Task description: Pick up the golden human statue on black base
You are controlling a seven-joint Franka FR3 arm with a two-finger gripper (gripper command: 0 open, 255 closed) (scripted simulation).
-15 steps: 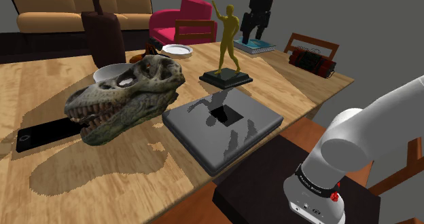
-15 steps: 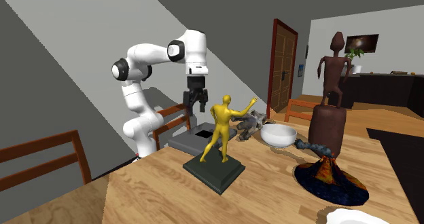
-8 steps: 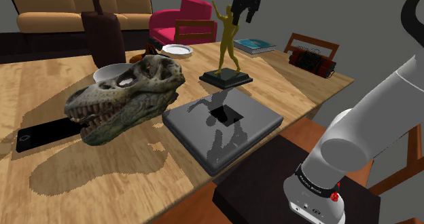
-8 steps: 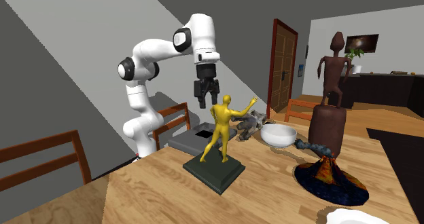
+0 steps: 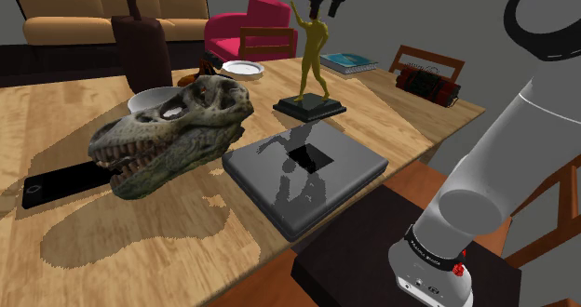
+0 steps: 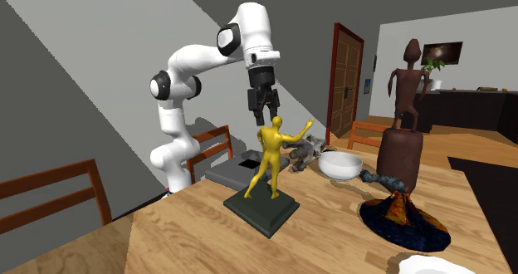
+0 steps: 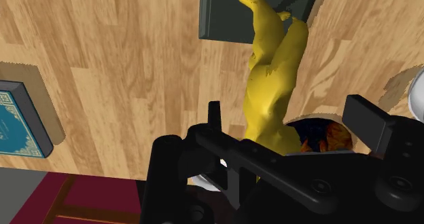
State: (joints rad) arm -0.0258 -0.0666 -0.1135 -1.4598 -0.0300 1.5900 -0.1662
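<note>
Lettering on the band round the foot of the arm is too small to read; farther along the wooden surface the golden human statue stands upright on its black base, the arm arched high, its gripper pointing down, fingers spread, just above the statue's head
</note>
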